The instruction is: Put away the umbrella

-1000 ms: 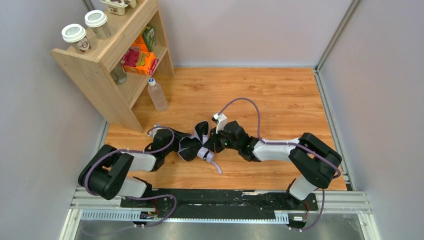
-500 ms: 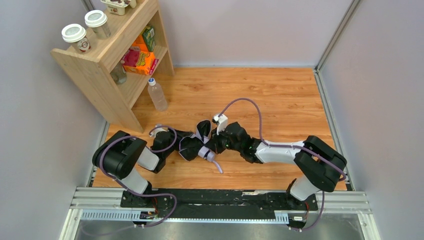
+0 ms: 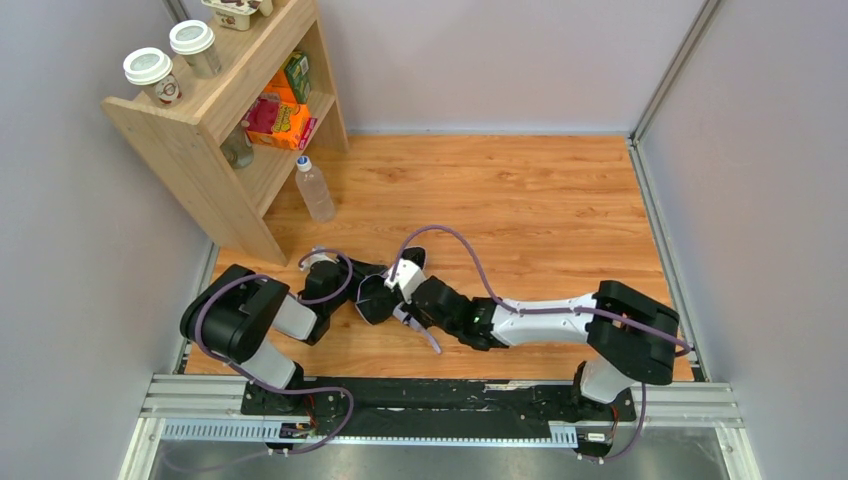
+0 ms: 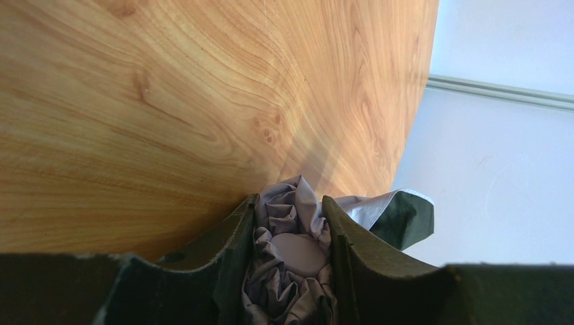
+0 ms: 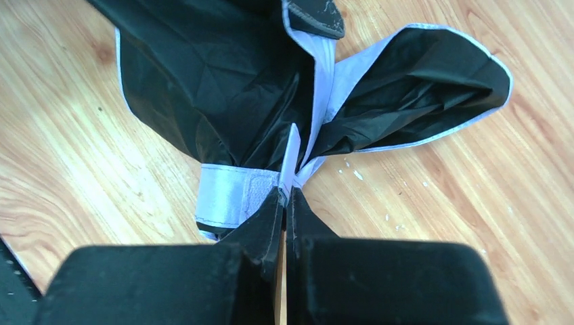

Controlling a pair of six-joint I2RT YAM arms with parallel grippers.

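Umbrella (image 3: pixel 375 298): collapsed but loose, lying on the worktop near its front edge, left of centre, between the two hands. The dark lining shows, trimmed in pale lavender, and the folds flare out to either side.
Left hand (image 4: pixel 290 206): clamped on a bunch of crumpled pale umbrella fabric that fills the gap between its fingers.
Right hand (image 5: pixel 285 196): fingers pressed tight together, pinching a thin pale strip of the umbrella's edge where the folds gather.
Strap (image 5: pixel 233 196): pale band with a fastening patch, wrapped round the gathered fabric just left of the right hand's fingertips.
Worktop (image 3: pixel 540 200): wood-grain board with grey panels on three sides.
Bottle (image 3: pixel 313 190): clear, upright on the worktop just beside the shelf's foot, beyond the umbrella.
Shelf (image 3: pixel 215 130): wooden unit in the far left corner.
Boxes (image 3: pixel 280 120): orange, pink and green packs on the shelf's middle level.
Cups (image 3: pixel 150 72): two lidded paper cups side by side on the shelf's top board.
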